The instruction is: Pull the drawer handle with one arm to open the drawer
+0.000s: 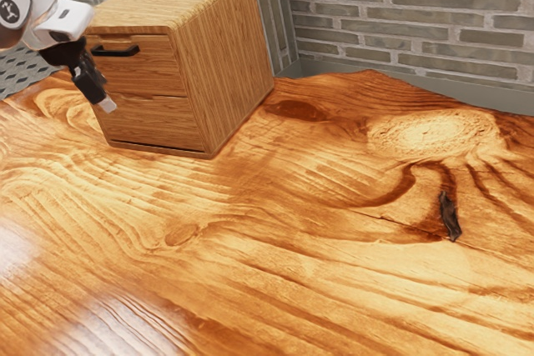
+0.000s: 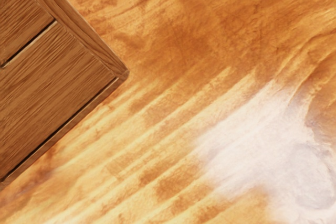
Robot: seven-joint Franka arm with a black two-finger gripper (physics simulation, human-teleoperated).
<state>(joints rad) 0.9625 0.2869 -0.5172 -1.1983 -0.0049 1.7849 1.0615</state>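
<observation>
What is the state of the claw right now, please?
Claw: cannot be told whether open or closed; it is not on the drawer handle.

1. The arm ran off the exterior view's upper left edge, its base out of frame.
2. The drawer cabinet was cropped by the wrist view's border.
3. A dark mark on the table was too small to identify.

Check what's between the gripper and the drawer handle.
Nothing is in the way. In the exterior view the gripper hangs just below the handle, with only bare drawer front behind that gap.
</observation>
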